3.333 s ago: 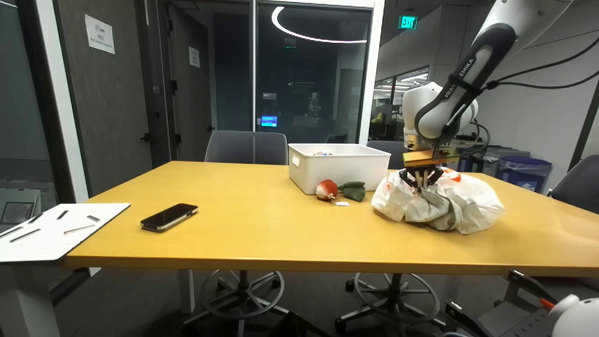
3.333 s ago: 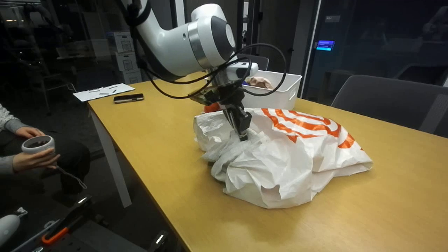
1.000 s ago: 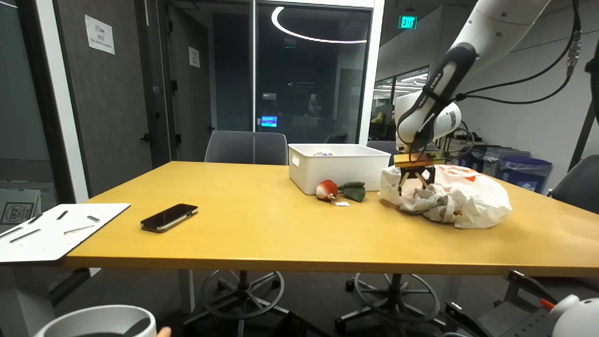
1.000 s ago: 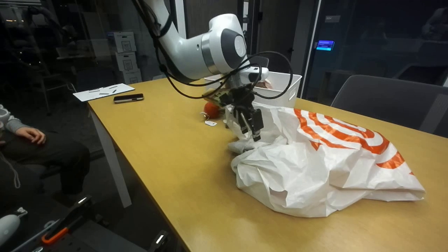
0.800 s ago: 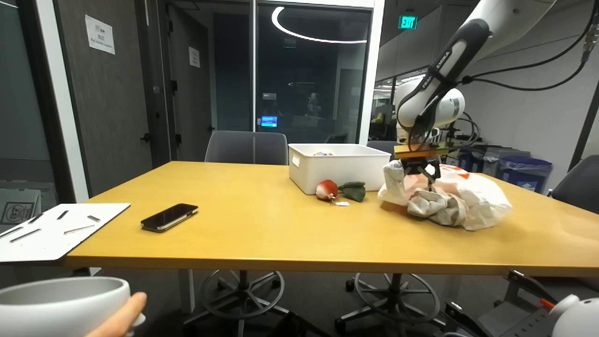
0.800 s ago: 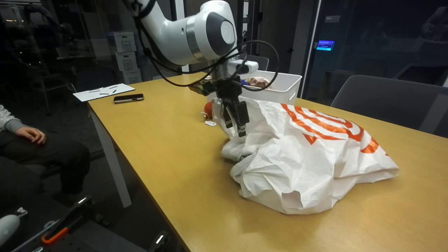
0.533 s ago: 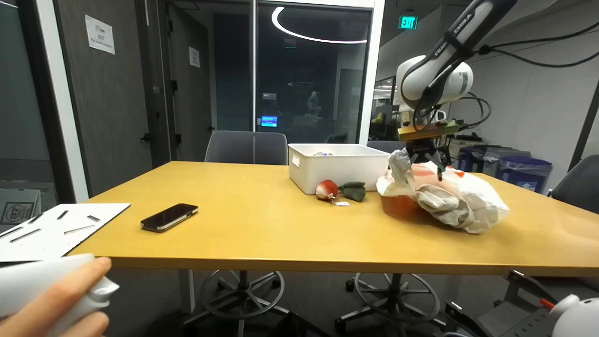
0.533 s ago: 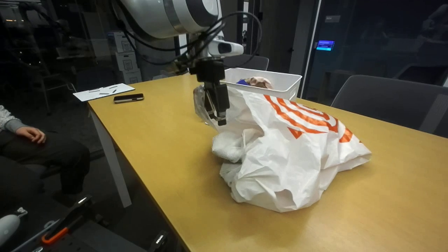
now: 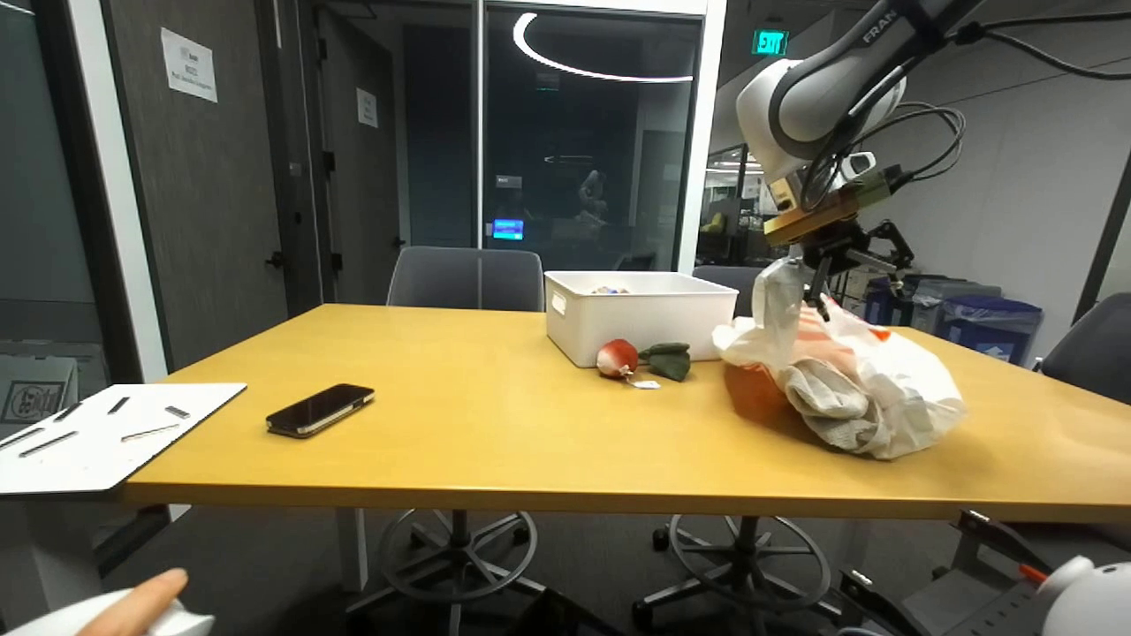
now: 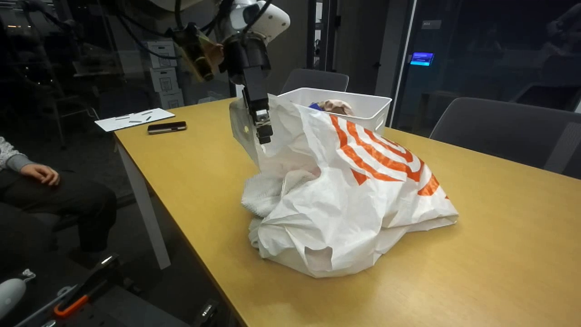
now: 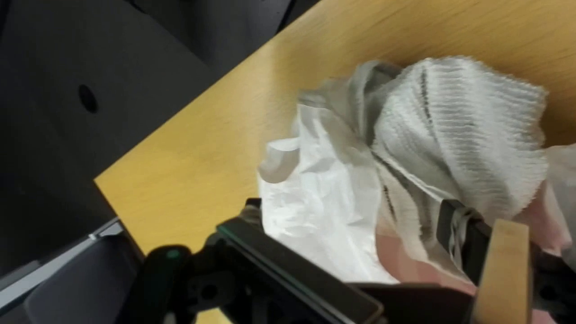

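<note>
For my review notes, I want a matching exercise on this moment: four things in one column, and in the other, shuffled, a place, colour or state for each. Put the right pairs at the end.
Things:
1. bag
2. phone
3. robot hand
4. grey-white cloth

Places, colours and states:
A. open, with its jaws spread apart
B. poking out of the bag's mouth
C. white, printed with orange stripes
D. lying flat on the table, near the white board

Right pairs: 1-C, 2-D, 3-A, 4-B.
</note>
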`<state>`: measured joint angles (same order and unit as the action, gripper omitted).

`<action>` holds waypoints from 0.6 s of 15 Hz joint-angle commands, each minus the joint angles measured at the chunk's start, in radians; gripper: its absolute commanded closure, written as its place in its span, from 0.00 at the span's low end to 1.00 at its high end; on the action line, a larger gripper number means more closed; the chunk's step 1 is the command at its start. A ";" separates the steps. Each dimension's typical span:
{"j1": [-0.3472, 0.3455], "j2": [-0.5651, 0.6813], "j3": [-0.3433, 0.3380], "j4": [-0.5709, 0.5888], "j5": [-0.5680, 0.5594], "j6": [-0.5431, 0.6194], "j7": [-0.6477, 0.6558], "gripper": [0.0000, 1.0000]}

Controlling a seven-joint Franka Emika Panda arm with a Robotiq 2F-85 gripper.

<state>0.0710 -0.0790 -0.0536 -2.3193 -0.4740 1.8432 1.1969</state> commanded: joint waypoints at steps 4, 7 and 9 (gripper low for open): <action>-0.043 -0.034 0.055 -0.011 -0.052 -0.152 0.202 0.00; -0.042 -0.090 0.061 -0.037 -0.024 -0.123 0.242 0.00; -0.041 -0.094 0.079 -0.019 -0.038 -0.226 0.289 0.00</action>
<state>0.0420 -0.1119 -0.0116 -2.3243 -0.5039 1.7114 1.4172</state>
